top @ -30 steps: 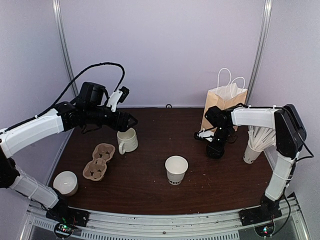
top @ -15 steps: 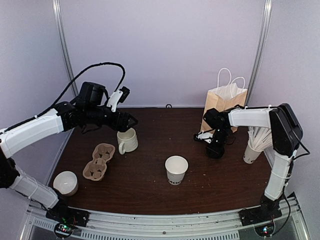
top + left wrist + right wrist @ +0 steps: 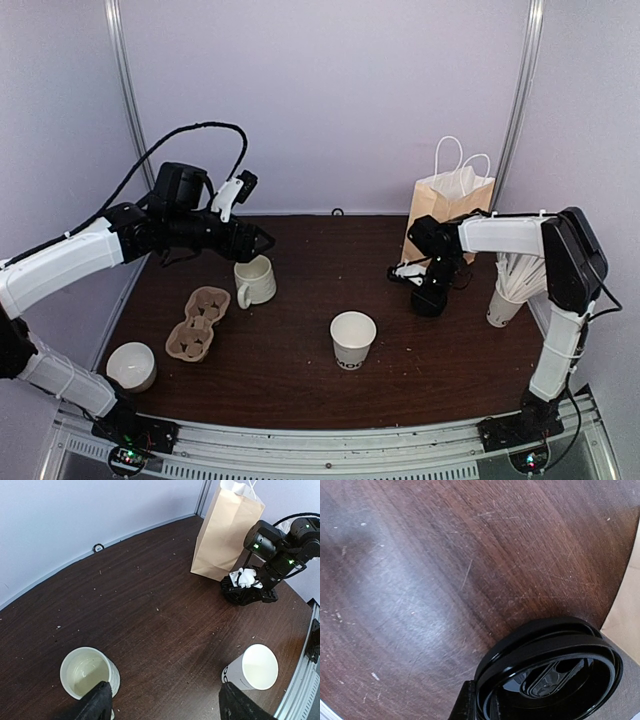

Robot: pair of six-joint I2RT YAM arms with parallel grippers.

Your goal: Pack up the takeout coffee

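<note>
The takeout coffee cup [image 3: 352, 340], white paper with dark letters and an open top, stands mid-table; it also shows in the left wrist view [image 3: 254, 669]. Its black plastic lid [image 3: 555, 680] is off the cup, low over the table in front of the paper bag [image 3: 447, 205]. My right gripper [image 3: 432, 297] is down at the lid. One finger [image 3: 467, 707] presses on its rim and the other is inside the lid. My left gripper [image 3: 258, 240] hangs open and empty above the cream mug [image 3: 255, 282], its fingers [image 3: 97, 705] wide apart.
A cardboard cup carrier [image 3: 198, 322] lies left of centre, and a small white cup [image 3: 131, 366] stands at the front left. A white cup of straws [image 3: 505, 295] stands at the right edge. The brown paper bag stands upright at the back right, close behind the right gripper.
The right gripper has shifted slightly at the lid. The left arm has edged a little to the left. The cup, mug and bag have not moved.
</note>
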